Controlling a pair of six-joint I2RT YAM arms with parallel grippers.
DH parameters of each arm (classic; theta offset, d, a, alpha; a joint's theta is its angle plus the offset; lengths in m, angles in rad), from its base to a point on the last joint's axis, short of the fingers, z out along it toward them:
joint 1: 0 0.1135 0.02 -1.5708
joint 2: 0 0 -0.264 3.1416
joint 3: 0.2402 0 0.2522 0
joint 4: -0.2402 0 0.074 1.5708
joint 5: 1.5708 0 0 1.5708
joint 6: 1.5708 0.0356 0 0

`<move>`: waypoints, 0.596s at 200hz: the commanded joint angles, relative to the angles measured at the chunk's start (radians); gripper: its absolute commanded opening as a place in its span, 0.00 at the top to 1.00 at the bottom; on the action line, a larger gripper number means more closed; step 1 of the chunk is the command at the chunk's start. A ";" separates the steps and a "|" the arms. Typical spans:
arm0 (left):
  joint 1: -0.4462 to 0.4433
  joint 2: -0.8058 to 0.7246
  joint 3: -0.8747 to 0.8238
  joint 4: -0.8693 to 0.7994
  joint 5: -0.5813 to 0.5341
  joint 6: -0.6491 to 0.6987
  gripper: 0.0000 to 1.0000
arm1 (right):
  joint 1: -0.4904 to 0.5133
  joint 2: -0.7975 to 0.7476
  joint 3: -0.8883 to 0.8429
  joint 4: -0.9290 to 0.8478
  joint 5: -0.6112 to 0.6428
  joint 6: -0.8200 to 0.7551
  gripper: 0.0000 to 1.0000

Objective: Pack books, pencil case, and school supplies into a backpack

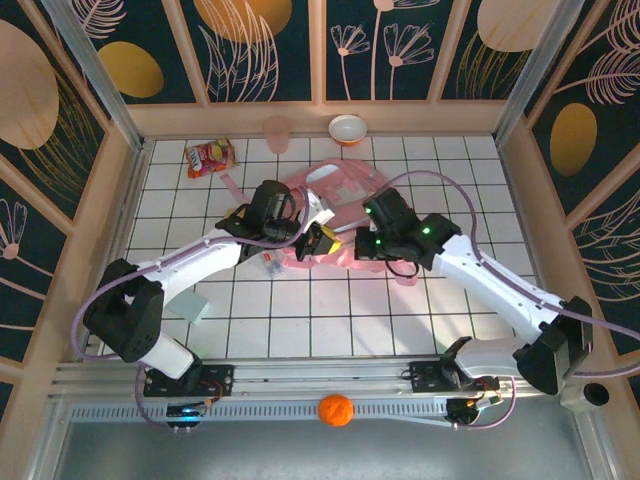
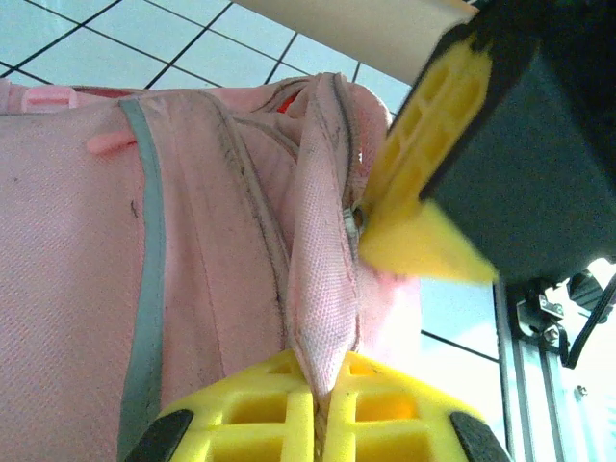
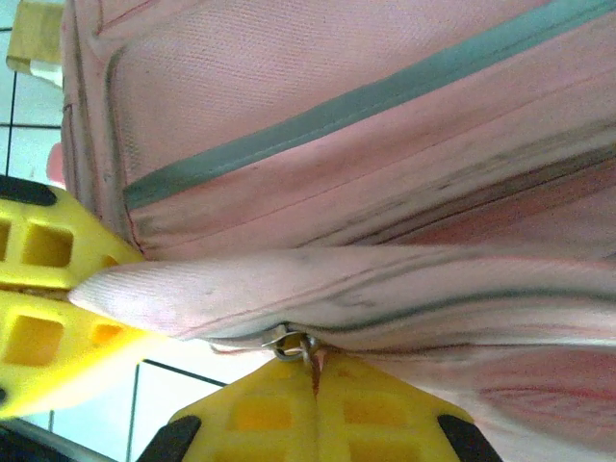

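i'm watching the left fingers (image 2: 289,423) pinching a raised fold of the backpack (image 2: 77,241) — they are clamping tight on pink fabric beside the zip. the right fingers (image 3: 274,423) are squeezing shut on the zipper pull (image 3: 289,345), just beside the left ones. the backpack is lying mid-way across the bench (image 1: 480,180), towards the far side, under both wrists. it is showing soft pink mesh, scuffed seams and a grey trim stripe (image 3: 318,115). the arms are covering it — i cannot tell its long axis.

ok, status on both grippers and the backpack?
Left gripper shut on backpack fabric fold. Right gripper shut on zipper pull. Snack packet, cup, bowl at far edge, well apart.
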 commanded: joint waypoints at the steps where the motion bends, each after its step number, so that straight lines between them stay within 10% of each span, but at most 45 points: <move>1: 0.040 -0.052 0.035 -0.071 0.004 0.072 1.00 | -0.084 -0.037 -0.013 -0.145 0.031 -0.141 1.00; 119: 0.041 -0.093 0.034 0.025 0.145 0.023 1.00 | -0.112 -0.063 -0.128 0.065 -0.127 -0.216 0.82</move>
